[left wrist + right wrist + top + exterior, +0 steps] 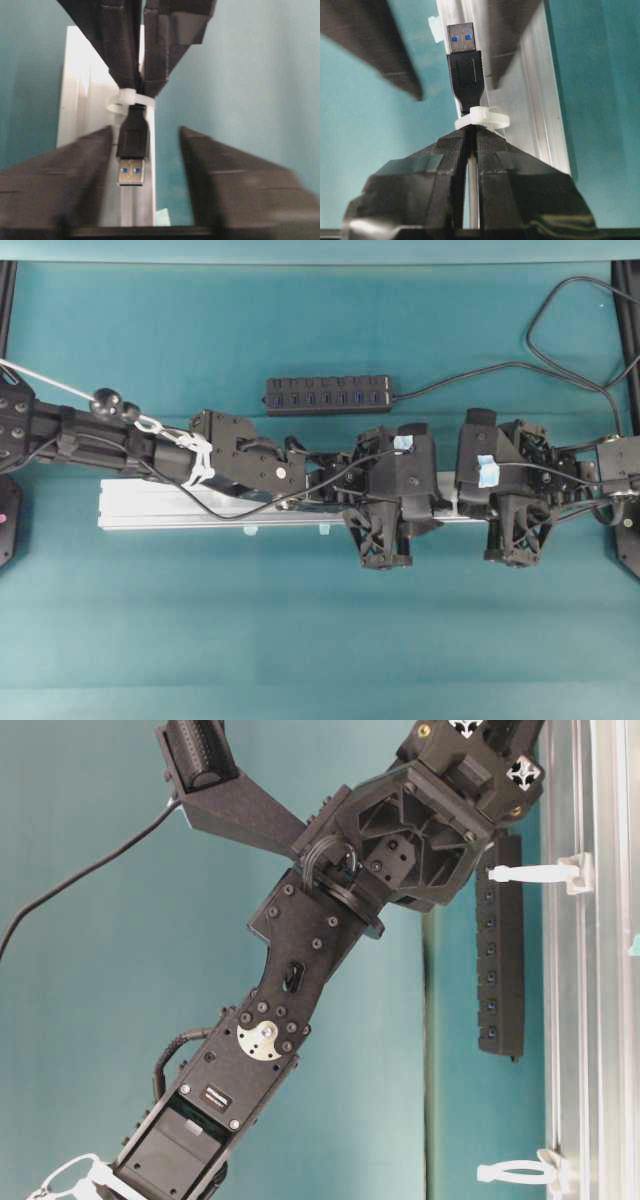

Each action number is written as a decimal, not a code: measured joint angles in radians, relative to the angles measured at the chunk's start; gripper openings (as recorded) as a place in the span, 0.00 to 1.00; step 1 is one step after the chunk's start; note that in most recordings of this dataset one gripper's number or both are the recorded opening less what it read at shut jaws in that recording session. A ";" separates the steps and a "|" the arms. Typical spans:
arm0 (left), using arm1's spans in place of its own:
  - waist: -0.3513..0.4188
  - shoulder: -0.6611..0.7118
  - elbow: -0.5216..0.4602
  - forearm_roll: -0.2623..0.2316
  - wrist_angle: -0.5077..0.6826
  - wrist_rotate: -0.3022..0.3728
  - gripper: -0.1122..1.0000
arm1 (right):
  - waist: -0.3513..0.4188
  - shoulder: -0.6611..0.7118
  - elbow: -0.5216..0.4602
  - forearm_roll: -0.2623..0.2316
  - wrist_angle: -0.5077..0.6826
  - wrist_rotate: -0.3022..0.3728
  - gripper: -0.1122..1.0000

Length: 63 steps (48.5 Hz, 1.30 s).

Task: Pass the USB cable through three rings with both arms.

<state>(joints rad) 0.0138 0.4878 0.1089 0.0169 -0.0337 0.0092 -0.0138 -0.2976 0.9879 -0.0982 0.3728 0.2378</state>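
We judge the cable (470, 200) light and floppy along its cord, so the only stiff part worth taking is the plug (133, 142): hard plastic body, smooth metal tip (132, 175), likely slippery on the metal, so grip the black body across its flat sides, not the tip. The ring (129, 98) looks thin and springy, probably easy to bend or tear off the rail (85, 95) if the plug is tugged sideways; pull straight along the rail. Look of it: short black rectangular plug body, silver USB-A tip with blue insert; the cord behind it is hidden inside the jaws. The ring is white, translucent, a small flat loop standing off the rail edge. Where: in the left wrist view the plug sits at centre, poking through the ring toward 6 o'clock, ring at 12 of the plug. In the right wrist view the same plug (466, 60) points to 12, ring (482, 119) just at its base. Right gripper (470, 137) is pressed together, pinching the cable right behind the ring, tips touching the ring. Left gripper (145, 150) is spread, its fingers (75, 165) flanking the plug at 9 and 3, not touching it that we can see. Overhead, both grippers meet over the rail (150, 505) toward its right end, the left (440, 502) facing the right; two more rings (535, 872) show in the table-level view, empty.
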 measured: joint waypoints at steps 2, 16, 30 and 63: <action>0.003 0.000 0.000 0.000 0.002 0.000 0.33 | 0.000 0.000 0.000 0.000 0.000 0.000 0.02; 0.003 0.000 0.000 0.002 0.002 0.002 0.30 | 0.000 0.002 0.000 0.000 0.000 0.000 0.02; 0.003 0.000 0.000 0.002 0.002 0.002 0.30 | 0.000 0.000 0.000 0.000 0.005 0.000 0.03; 0.003 -0.031 0.035 0.002 0.052 0.014 0.30 | -0.021 -0.106 0.054 -0.002 -0.002 0.052 0.75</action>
<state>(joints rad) 0.0169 0.4571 0.1442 0.0184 0.0184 0.0230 -0.0353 -0.4034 1.0416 -0.0997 0.3712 0.2899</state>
